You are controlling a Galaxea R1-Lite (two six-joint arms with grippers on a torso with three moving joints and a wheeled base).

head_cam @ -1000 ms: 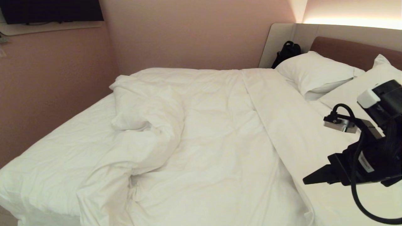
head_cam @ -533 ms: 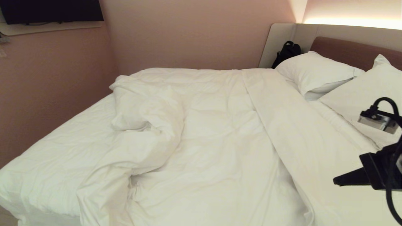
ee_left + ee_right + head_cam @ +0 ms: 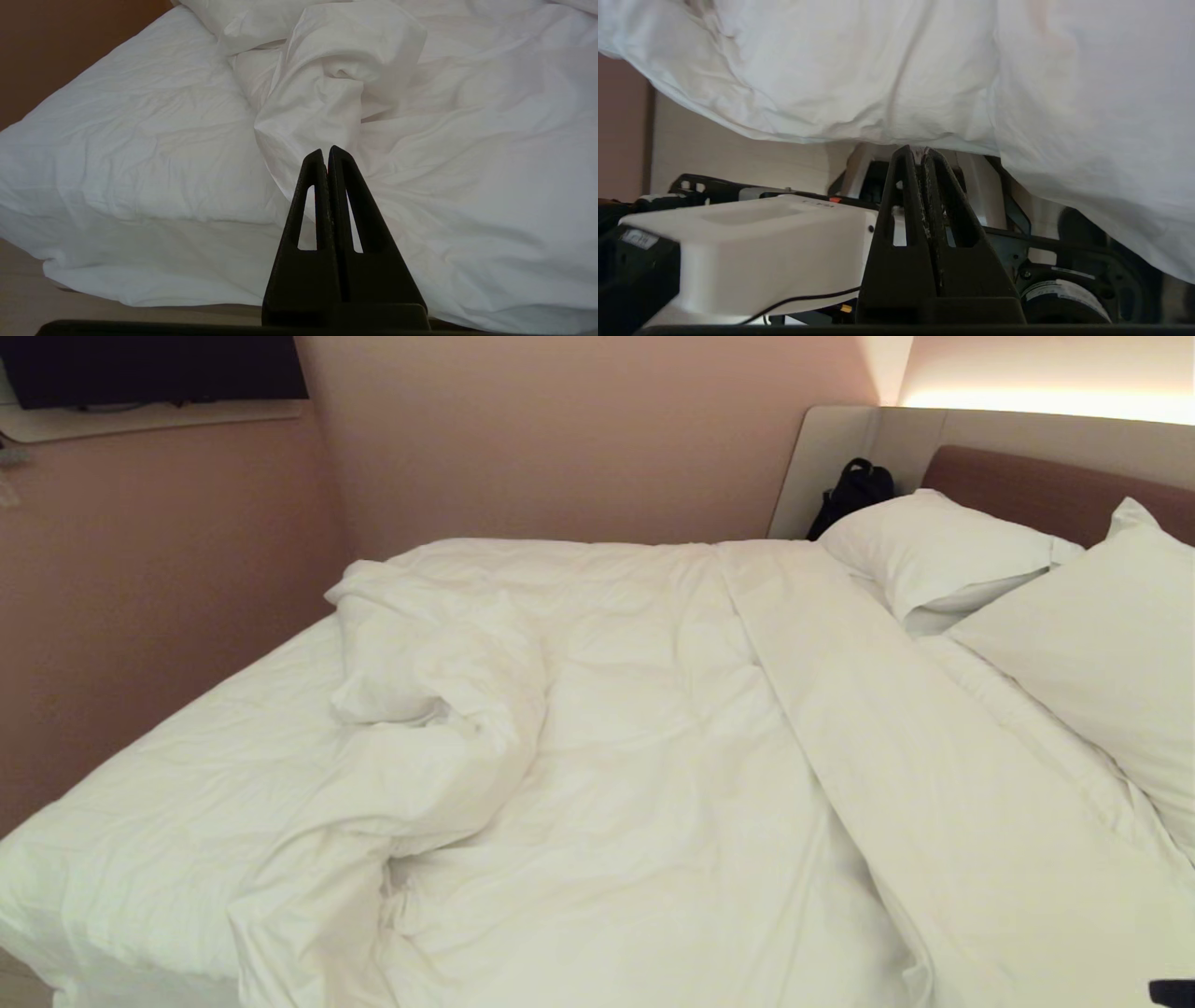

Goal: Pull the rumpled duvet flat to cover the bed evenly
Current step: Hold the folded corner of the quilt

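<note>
Two end effectors, both closed and empty. Left end effector points at the bunched duvet on the bed; sheet exposed at the foot. Right end effector sits low by the bed edge, below overhanging white bedding.

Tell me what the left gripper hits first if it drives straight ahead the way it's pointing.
Probably the duvet: the shut left gripper points at its bunched fold near the bed's edge. Depth is hard to judge.
</note>
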